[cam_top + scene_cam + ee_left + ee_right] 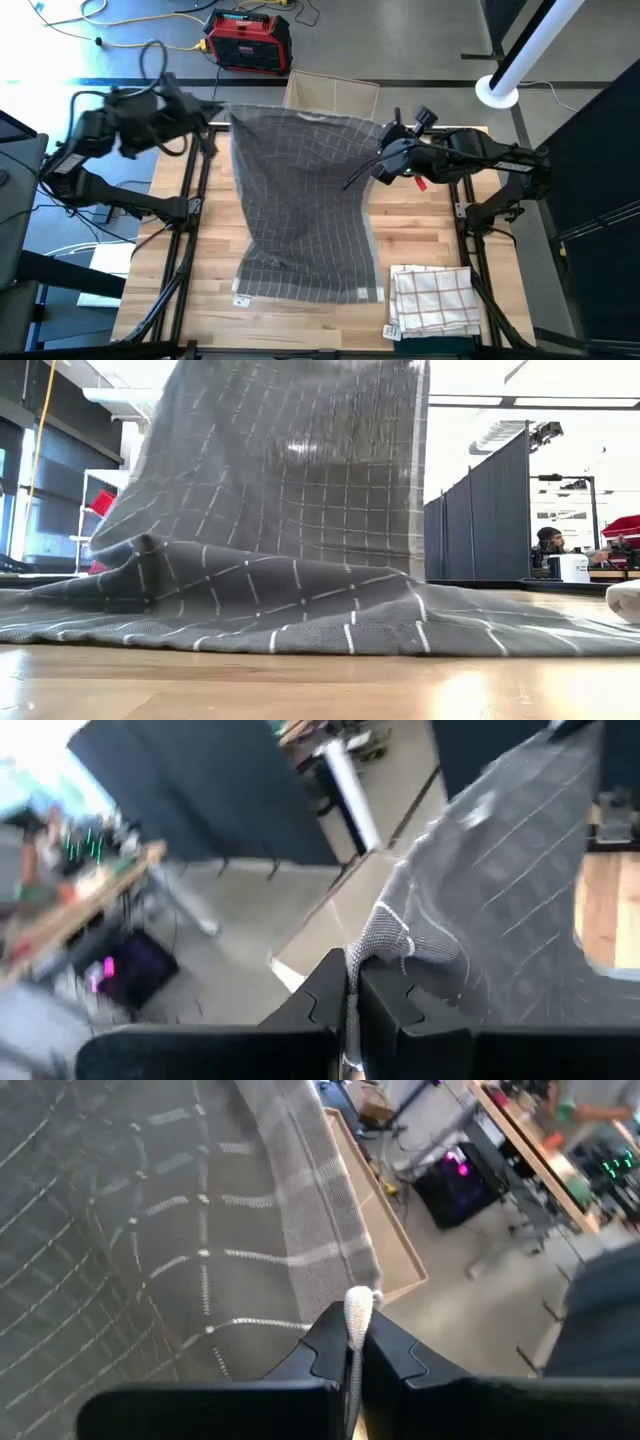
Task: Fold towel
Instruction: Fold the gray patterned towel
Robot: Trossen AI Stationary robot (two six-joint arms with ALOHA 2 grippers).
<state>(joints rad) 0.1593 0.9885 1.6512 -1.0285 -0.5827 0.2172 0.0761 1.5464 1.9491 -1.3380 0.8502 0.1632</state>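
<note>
A grey towel (300,200) with a white grid pattern is held up by its two far corners and slopes down toward the near edge of the table. Its near end (300,610) lies spread on the wooden tabletop. My left gripper (222,118) is shut on the far left corner. My right gripper (383,150) is shut on the far right corner. In the low view the towel rises like a curtain and hides both grippers. My left gripper pinches the towel's far left corner (385,935) between its two fingers; the cloth bunches just past the fingertips. The corner is lifted clear, and the towel hangs down from it to the table. My right gripper pinches the towel's far right corner (357,1308) between its two fingers; a small white tuft of hem stands out past the fingertips. The corner is lifted clear, and the cloth slopes down from it fairly taut.
A folded white towel with red checks (433,300) lies at the table's near right corner. A cardboard box (332,95) stands beyond the far edge, with a red device (248,40) on the floor behind it. Bare wood shows left of the grey towel.
</note>
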